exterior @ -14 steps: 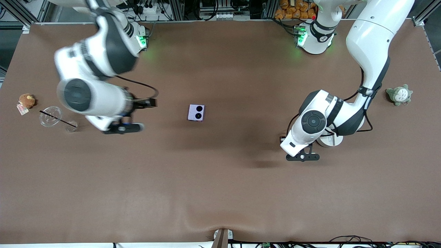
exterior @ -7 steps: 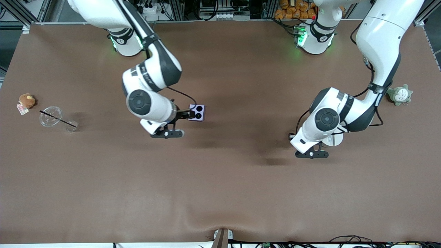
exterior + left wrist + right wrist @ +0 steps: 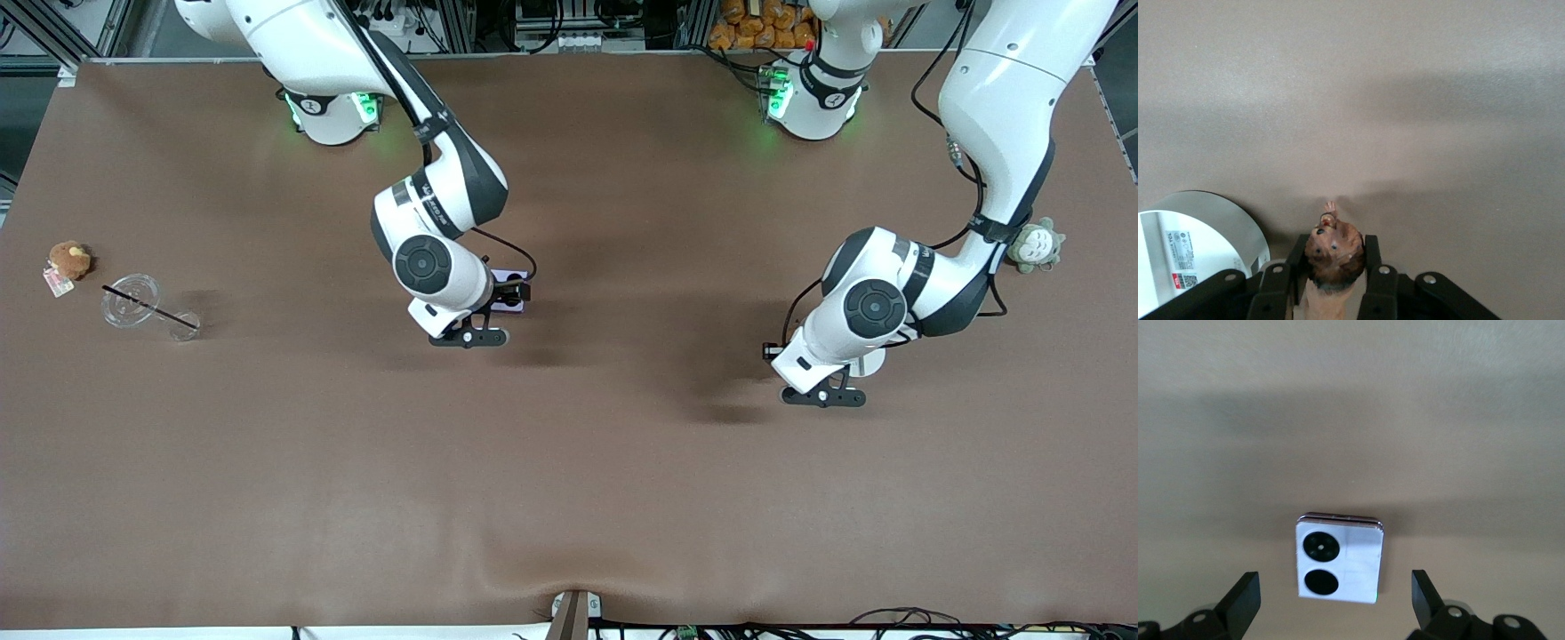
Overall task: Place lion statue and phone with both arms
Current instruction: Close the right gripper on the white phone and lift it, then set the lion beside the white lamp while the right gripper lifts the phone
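Note:
The lavender phone (image 3: 1339, 558) lies flat on the brown table with its two black camera circles up. In the front view (image 3: 508, 306) it is near the table's middle, mostly covered by my right hand. My right gripper (image 3: 1335, 600) is open, above the phone and to its left in the front view (image 3: 508, 291). My left gripper (image 3: 1336, 243) is shut on the brown-orange lion statue (image 3: 1333, 252), held head down over the table beside a white round container (image 3: 1198, 247). In the front view the left hand (image 3: 822, 356) hides the statue.
The white round container (image 3: 871, 360) stands under the left forearm. A grey-green plush (image 3: 1033, 244) sits at the left arm's end. At the right arm's end are a round brown plush with a tag (image 3: 69, 260) and a clear lid with a straw (image 3: 132, 300).
My right arm has swung from its end of the table to the phone, and its open gripper is still well above it. My left arm has shifted a little toward its own end, still holding the statue.

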Controlling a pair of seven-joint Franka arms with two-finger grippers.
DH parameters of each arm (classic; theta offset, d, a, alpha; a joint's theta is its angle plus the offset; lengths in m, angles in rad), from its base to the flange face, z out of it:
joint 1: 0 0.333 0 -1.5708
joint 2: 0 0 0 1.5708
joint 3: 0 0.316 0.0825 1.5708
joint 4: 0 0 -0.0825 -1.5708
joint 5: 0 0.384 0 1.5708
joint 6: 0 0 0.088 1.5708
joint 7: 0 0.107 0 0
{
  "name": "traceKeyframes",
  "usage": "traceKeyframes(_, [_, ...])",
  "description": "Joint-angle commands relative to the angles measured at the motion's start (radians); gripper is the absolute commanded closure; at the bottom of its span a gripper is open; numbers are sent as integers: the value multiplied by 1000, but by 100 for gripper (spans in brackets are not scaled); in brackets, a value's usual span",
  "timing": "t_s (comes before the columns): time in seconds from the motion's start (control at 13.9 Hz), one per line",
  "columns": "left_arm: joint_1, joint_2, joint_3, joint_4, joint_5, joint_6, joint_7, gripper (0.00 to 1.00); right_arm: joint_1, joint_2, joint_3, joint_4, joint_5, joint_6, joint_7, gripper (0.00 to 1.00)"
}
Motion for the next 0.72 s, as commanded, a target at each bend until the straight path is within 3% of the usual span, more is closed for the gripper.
traceKeyframes(0.0, [27,-34,-13,-41,16,19,21,100,43,12,-12,-53,10,96,5,0])
traceKeyframes(0.65, [47,-25,-11,-65,17,67,24,100,69,47,-13,-70,-10,124,3,0])
